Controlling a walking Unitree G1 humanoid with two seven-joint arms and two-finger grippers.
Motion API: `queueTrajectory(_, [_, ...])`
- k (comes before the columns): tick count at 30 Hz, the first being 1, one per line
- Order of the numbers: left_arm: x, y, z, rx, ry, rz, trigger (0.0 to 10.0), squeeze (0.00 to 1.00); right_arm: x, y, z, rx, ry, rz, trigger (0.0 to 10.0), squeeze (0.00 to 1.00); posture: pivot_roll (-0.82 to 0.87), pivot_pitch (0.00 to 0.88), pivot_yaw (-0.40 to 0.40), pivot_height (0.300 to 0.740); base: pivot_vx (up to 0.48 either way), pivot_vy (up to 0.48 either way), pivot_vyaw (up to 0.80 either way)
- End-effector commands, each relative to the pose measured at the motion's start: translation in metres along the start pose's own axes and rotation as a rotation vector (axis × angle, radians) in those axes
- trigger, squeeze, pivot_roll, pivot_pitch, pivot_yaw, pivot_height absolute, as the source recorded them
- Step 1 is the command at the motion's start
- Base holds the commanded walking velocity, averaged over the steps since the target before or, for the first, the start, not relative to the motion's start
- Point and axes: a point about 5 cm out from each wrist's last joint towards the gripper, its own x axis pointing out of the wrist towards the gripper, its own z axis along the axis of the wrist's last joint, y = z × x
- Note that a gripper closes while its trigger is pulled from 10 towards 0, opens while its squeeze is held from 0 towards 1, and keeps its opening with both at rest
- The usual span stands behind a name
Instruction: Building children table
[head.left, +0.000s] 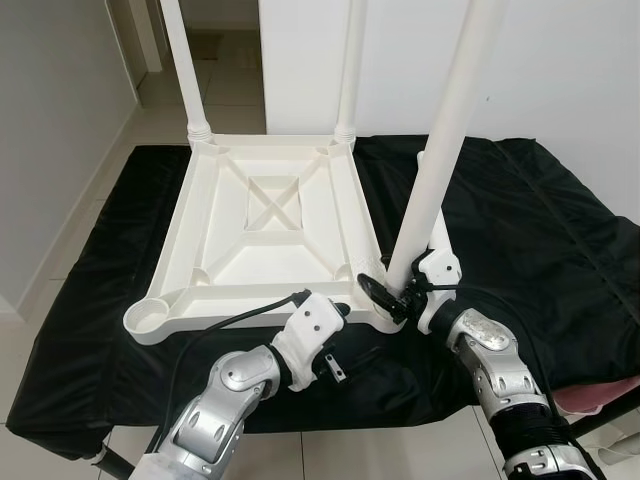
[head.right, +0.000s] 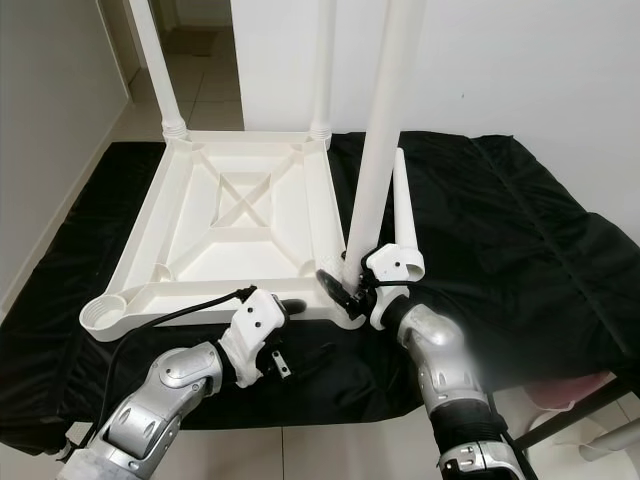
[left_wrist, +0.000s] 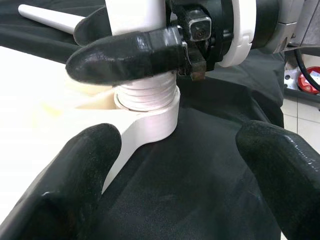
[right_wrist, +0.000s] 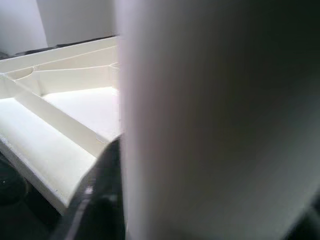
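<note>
We note the right gripper (head.left: 385, 293) jaws clenched on the upright table leg (head.left: 440, 150), pointing upward from the inverted tabletop (head.left: 262, 225); left gripper (left_wrist: 175, 170) jaws released just before its socket.

Even, bright indoor light fills both eye views, sharp throughout. The white tabletop (head.left: 262, 235) is nearly washed out, its ribs casting only faint shadows, while the black cloth (head.left: 520, 230) around it shows soft sheen on its folds. In the right wrist view the table leg (right_wrist: 220, 120) is a blurred, shaded mass; the left wrist view's near black fingers (left_wrist: 75, 185) are soft.
</note>
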Motion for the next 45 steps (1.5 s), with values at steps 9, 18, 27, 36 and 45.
queueTrajectory(9, [-0.001,0.007,-0.003,0.010,0.005,0.055,10.0,0.00,-0.002,0.001,-0.002,-0.001,-0.010,0.002,10.0,0.00,-0.03,0.000,-0.006,0.740,0.000,0.000,0.00])
queueTrajectory(18, [-0.002,0.012,-0.003,0.016,0.005,0.059,10.0,0.00,-0.003,0.002,0.002,0.003,-0.013,-0.206,10.0,0.00,-0.03,0.000,-0.007,0.740,0.000,0.000,0.00])
queueTrajectory(27, [-0.002,0.013,-0.003,0.016,0.002,0.064,10.0,0.00,-0.006,0.016,-0.001,0.072,0.040,-0.518,10.0,0.00,-0.05,0.000,-0.003,0.740,0.000,0.000,0.00])
queueTrajectory(36, [-0.003,0.016,-0.002,0.018,0.003,0.069,10.0,0.00,0.011,0.055,0.003,0.190,0.021,-0.634,10.0,0.00,-0.04,0.000,-0.006,0.740,0.000,0.000,0.00])
queueTrajectory(45, [-0.003,0.018,-0.002,0.024,0.003,0.069,10.0,0.00,0.003,0.049,0.007,0.201,0.005,-0.646,10.0,1.00,-0.04,0.000,0.004,0.740,0.000,0.000,0.00])
